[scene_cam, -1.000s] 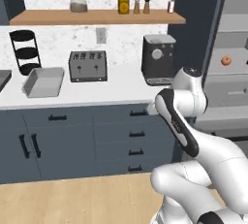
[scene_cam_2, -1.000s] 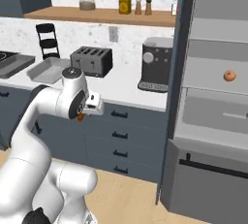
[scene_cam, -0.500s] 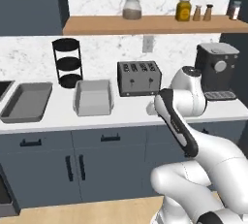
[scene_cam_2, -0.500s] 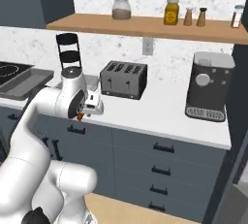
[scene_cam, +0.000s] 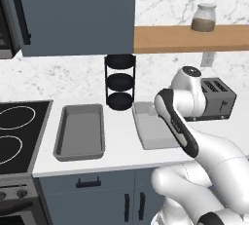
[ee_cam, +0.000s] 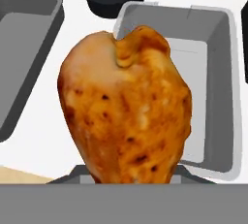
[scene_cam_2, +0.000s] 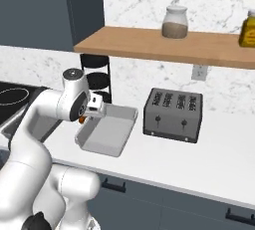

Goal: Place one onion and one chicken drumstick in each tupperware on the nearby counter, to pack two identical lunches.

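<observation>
Even, bright light with no visible source fills all three rendered views — the white desk and marble wall read almost flat, with only soft shade inside the grey tupperware and under the wooden shelf. No glare, and edges stay straight with no bending toward the frame borders. The hand view is soft and coarse — the chicken drumstick up close looks blurred and smeary, its browned patches without sharp detail.

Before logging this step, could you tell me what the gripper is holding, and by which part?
The gripper is shut on a chicken drumstick, gripping it at its lower, narrower end in the hand view; the exact contact is hidden.
</observation>
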### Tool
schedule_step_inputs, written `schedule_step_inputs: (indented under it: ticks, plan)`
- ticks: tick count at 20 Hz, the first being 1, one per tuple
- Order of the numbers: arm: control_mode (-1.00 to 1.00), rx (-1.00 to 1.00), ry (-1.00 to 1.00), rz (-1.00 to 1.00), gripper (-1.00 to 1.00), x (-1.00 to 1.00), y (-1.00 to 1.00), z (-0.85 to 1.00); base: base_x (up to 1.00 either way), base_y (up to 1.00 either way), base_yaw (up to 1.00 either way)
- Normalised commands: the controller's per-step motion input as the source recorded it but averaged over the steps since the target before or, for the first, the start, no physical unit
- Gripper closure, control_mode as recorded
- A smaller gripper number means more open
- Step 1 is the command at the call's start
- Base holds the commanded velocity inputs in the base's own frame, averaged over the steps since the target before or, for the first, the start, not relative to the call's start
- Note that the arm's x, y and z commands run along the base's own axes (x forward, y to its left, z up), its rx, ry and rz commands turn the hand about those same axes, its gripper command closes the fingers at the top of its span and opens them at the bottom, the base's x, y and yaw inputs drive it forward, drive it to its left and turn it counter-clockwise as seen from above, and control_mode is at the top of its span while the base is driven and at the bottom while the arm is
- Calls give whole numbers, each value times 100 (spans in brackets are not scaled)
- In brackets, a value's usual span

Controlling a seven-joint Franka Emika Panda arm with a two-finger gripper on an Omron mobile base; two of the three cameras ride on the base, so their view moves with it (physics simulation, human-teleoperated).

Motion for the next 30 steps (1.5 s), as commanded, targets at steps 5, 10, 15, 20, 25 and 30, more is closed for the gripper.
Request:
schedule_step_inputs:
  ticks: [5, 10, 15, 20, 25, 30]
  plan:
    - [-100, -8, 1, -11, 100, 58, 4, -32, 16, 9, -3]
    - [-100, -1, 6, -4, 100, 41, -42, -42, 0, 0, 0]
    - [-100, 0, 13, 0, 100, 12, -58, -43, 0, 0, 0]
    - [-100, 0, 14, 0, 100, 17, -14, -41, 0, 0, 0]
    - [-100, 0, 12, 0, 100, 22, 0, -38, 0, 0, 0]
    - [-100, 0, 1, 0, 100, 18, 0, -35, 0, 0, 0]
